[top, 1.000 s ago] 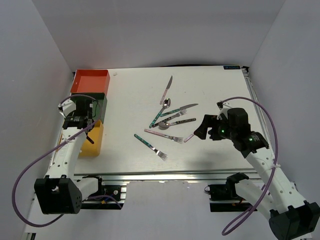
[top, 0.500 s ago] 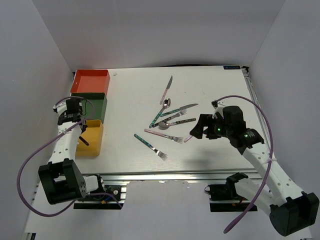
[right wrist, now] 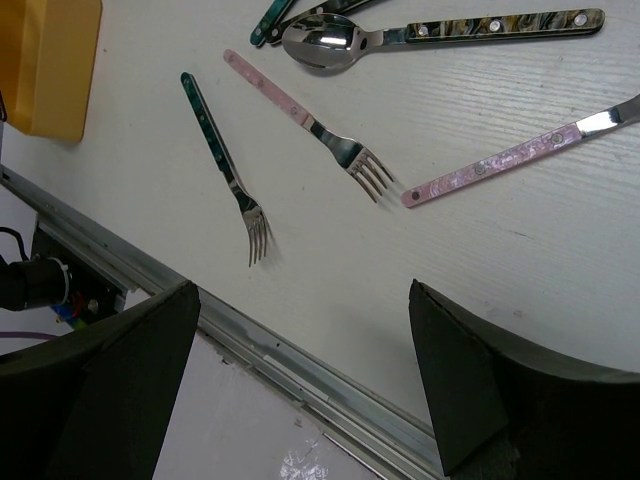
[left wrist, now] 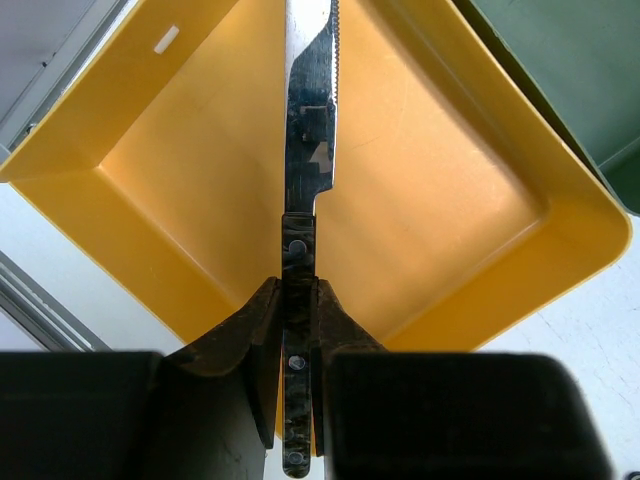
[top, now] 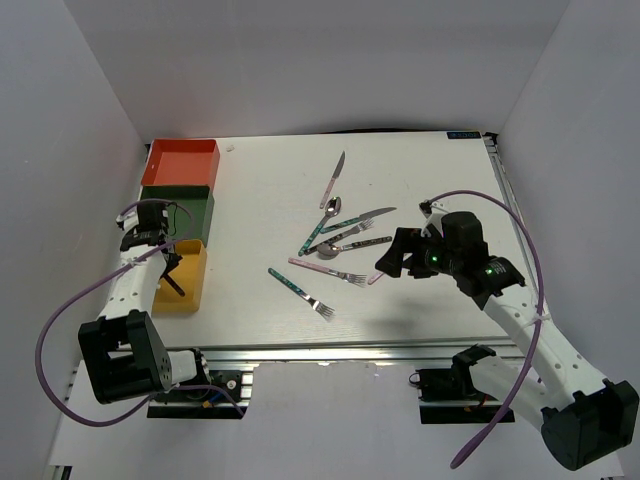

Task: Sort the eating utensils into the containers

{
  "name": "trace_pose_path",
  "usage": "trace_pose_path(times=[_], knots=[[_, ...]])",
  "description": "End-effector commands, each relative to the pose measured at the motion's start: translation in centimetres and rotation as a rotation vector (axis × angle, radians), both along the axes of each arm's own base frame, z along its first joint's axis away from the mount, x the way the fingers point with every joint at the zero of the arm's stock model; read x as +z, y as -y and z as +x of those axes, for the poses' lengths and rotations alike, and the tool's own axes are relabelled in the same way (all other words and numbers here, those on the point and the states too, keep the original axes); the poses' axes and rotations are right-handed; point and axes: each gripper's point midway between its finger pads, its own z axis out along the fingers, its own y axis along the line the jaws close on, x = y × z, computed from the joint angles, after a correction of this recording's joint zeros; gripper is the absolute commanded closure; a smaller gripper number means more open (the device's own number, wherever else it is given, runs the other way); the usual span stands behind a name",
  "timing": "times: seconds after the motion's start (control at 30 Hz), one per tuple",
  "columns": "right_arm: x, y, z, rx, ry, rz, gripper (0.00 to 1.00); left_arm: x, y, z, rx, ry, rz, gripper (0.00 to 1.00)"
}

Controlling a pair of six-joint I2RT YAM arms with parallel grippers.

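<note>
We see the left fingers [left wrist: 262,322] clamped together on the dark patterned handle of a serrated knife [left wrist: 308,140]. Its blade reaches out over the inside of the yellow bin [left wrist: 440,200]. The tip runs out of the wrist view, so we cannot tell whether it touches the bin.

The yellow bin is the nearest of three in a row along the left edge of the tabletop [top: 260,200]. The dark green bin [top: 195,207] is right behind it and the orange-red bin [top: 180,163] is farthest back.

The right fingers [right wrist: 480,380] stand wide apart with nothing between them, hanging above the tabletop right of centre. In their wrist view we find a teal-handled fork [right wrist: 225,165] and a pink-handled fork [right wrist: 305,125] lying near each other but apart, tines toward the near edge. A pink-handled utensil [right wrist: 495,160] lies just beside the pink fork's tines, with its head out of that view. Past them lies a spoon with a dark patterned handle [right wrist: 400,32].

From above we also see a loose cluster of utensils [top: 345,232] in the middle of the tabletop. A pink-handled knife [top: 335,175] lies farther back, apart from it
</note>
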Motion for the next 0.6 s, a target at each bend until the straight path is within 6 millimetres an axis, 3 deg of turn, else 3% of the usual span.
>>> trace_pose_path(times=[0.0, 0.03, 0.13, 0.17, 0.2, 0.27, 0.5, 0.53, 0.57], knots=[[0.4, -0.3, 0.4, 0.001, 0.03, 0.012, 0.11, 1.5, -0.5, 0.4, 0.012, 0.041, 0.025, 0.88], [0.5, -0.2, 0.5, -0.003, 0.035, 0.009, 0.11, 1.6, -0.5, 0.5, 0.011, 0.041, 0.027, 0.86], [0.5, -0.1, 0.5, -0.004, 0.04, 0.0, 0.11, 1.9, -0.6, 0.3, 0.018, 0.045, 0.032, 0.69], [0.4, -0.1, 0.5, -0.002, 0.039, 0.0, 0.11, 2.1, -0.7, 0.2, 0.025, 0.046, 0.036, 0.62], [0.3, -0.1, 0.5, -0.003, 0.038, -0.002, 0.11, 2.5, -0.9, 0.1, 0.035, 0.056, 0.05, 0.48], [0.3, -0.2, 0.6, -0.002, 0.038, 0.001, 0.11, 2.9, -1.2, -0.2, 0.054, 0.061, 0.065, 0.35], [-0.2, -0.4, 0.7, 0.002, 0.029, 0.005, 0.11, 5.2, -1.6, -0.8, 0.082, 0.111, 0.102, 0.19], [0.0, -0.6, 1.1, -0.001, 0.039, 0.012, 0.11, 5.5, -1.2, -0.4, 0.067, 0.134, 0.083, 0.07], [-0.1, -0.7, 1.3, -0.009, 0.036, 0.014, 0.11, 6.1, -0.9, -0.3, 0.049, 0.167, 0.069, 0.03]])
